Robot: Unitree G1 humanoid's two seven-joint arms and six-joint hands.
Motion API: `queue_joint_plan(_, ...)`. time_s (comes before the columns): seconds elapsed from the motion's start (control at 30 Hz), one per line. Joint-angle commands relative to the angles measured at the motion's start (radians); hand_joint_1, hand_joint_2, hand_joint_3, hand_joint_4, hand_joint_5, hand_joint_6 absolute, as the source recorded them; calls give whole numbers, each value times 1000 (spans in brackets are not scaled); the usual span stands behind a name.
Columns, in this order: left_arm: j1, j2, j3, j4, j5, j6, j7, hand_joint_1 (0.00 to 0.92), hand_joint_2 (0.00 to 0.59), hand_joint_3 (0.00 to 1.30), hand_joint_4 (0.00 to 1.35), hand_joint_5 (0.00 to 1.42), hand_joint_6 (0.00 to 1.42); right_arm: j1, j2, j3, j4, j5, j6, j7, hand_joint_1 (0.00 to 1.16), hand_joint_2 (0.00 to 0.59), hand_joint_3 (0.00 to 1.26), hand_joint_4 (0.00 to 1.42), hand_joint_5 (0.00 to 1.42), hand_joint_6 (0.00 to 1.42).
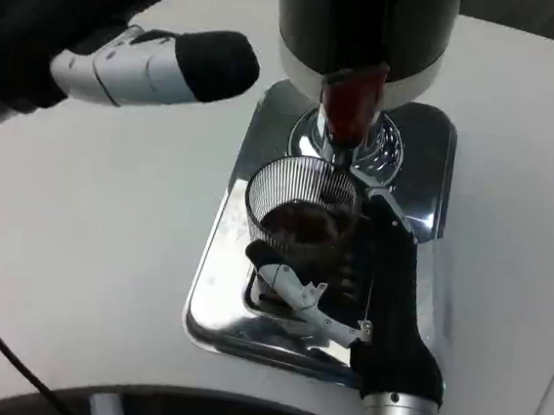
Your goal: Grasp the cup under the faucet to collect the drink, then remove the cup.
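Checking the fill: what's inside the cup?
Dark drink sits in the ribbed clear cup, held by the right hand. Its fingers hide the lower wall, so the level stays unclear.

Right hand (348,283) fingers curled, left hand (163,64) raised

White table (87,248) — a chrome dispenser base (223,305) sits directly on it.

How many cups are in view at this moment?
1. The ribbed clear cup is above the shiny drip tray under the red faucet, gripped by the right hand. The dispenser and left hand could hide others.
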Motion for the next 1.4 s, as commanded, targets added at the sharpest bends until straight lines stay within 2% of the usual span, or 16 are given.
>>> queue_joint_plan(0.03, 50, 23, 39, -38, -29, 13, 9, 0, 70, 178, 197, 311, 316, 10, 56, -3, 6, -1, -12, -15, 792, 255, 517, 619, 723, 421)
queue_joint_plan(0.5, 242, 24, 115, -136, -57, 76, 45, 0, 73, 196, 231, 332, 332, 4, 51, -22, -1, 3, -33, -21, 806, 241, 568, 677, 793, 506)
queue_joint_plan(1.4, 529, -2, 194, -196, -48, 75, 113, 0, 78, 220, 269, 358, 353, 45, 19, -111, -68, 7, -68, -4, 849, 209, 708, 848, 1046, 810)
